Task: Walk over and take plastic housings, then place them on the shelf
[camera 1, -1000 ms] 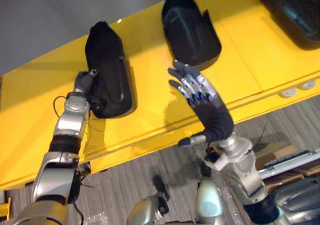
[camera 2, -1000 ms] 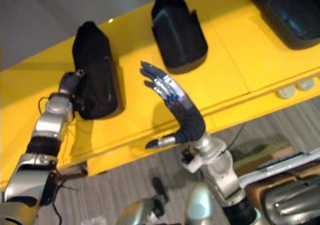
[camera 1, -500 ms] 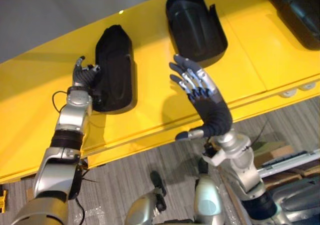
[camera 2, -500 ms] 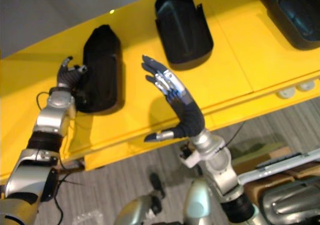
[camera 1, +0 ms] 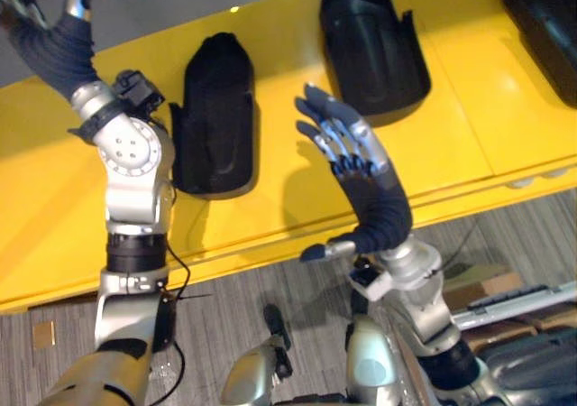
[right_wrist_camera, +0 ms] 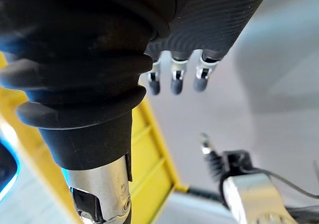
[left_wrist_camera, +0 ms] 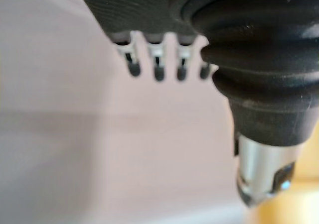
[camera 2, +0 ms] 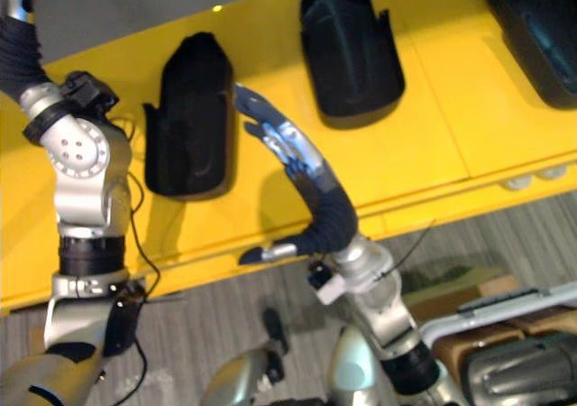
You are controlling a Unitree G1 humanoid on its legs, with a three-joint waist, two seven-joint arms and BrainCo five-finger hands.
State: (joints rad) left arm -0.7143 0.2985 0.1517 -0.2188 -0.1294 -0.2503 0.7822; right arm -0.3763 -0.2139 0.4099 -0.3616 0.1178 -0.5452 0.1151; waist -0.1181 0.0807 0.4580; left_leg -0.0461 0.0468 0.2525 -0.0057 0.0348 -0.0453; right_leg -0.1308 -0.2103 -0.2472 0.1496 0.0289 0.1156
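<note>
**Left eye view: three housings lie on the shelf, both hands are empty**

The yellow shelf (camera 1: 469, 126) crosses the frame as a slanted band. Its front edge runs from the lower left up toward the right, with grey floor (camera 1: 270, 289) below it.

Three black housings lie on the shelf, well apart from one another:
- The left housing (camera 1: 216, 108) is at upper centre-left.
- The middle housing (camera 1: 374, 45) is at top centre.
- The right housing (camera 1: 550, 9) is cut by the upper right corner.

The left housing's near end lies closest to the front edge, though yellow shows all round it.

The right hand (camera 1: 347, 149) is raised at the centre, between the left and middle housings. Its fingers are spread and straight and it holds nothing. The left hand (left_wrist_camera: 149, 15) is up in the upper left corner of the eye views. In its wrist view the fingers are extended side by side with the thumb apart, and they also hold nothing.

Placing looks finished for these pieces, so the step in hand is probably the release and clearing away. If more housings remain, the next move calls for drawing both arms back over the front edge and turning to fetch another.

The left forearm stands just beside the left housing. A straight pull-back, not a sideways sweep, would avoid nudging it toward the edge.

Bare shelf lies at the far left and between the middle and right housings, and either spot could take the next piece.
</note>
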